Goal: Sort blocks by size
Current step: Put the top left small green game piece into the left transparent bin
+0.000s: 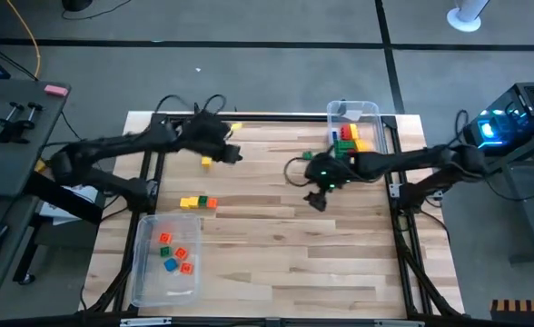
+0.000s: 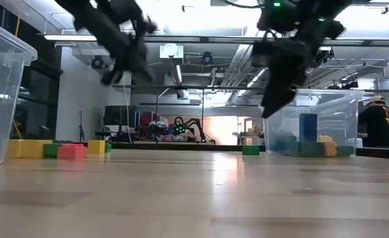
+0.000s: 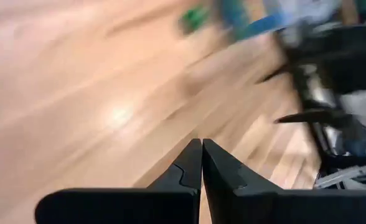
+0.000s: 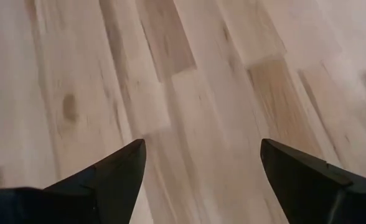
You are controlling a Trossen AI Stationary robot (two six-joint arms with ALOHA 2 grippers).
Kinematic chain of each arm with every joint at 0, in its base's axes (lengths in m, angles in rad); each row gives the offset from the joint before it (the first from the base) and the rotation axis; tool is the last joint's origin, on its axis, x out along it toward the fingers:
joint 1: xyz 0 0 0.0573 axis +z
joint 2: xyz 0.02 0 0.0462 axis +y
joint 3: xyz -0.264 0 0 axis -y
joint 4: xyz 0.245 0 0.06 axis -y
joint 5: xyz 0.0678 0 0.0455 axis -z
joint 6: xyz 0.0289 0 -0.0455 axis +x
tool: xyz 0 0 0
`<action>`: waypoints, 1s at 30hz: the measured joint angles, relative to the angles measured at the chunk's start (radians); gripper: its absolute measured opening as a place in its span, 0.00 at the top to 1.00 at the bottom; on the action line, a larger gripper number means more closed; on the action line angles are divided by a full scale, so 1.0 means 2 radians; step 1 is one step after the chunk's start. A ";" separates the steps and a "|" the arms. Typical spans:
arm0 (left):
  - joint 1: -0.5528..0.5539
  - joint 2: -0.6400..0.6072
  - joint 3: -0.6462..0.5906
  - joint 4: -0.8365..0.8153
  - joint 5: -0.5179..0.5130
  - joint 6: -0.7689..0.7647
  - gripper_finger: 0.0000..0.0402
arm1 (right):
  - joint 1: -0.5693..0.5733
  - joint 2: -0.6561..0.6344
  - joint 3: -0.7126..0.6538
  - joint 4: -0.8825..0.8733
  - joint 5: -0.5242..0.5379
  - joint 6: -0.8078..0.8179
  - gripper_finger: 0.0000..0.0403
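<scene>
A short row of yellow, green and orange-red blocks (image 1: 198, 203) lies on the table at the left of centre. It also shows in the low view (image 2: 49, 150). A single yellow block (image 1: 206, 162) lies near my left gripper (image 1: 237, 154), which is shut and empty above the table (image 3: 201, 146). Another yellow block (image 1: 236, 126) lies at the far edge. A green block (image 1: 308, 156) lies beside my right arm. My right gripper (image 1: 318, 202) is open and empty over bare wood (image 4: 201, 152).
A clear bin (image 1: 165, 263) at the near left holds several small orange, red and blue blocks. A clear bin (image 1: 369, 111) at the far right holds green, red, yellow and blue blocks. Bare wood lies across the table's middle and near right.
</scene>
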 joint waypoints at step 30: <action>0.133 0.057 0.076 -0.204 -0.104 0.022 0.45 | -0.092 -0.087 0.053 0.117 0.091 -0.184 0.23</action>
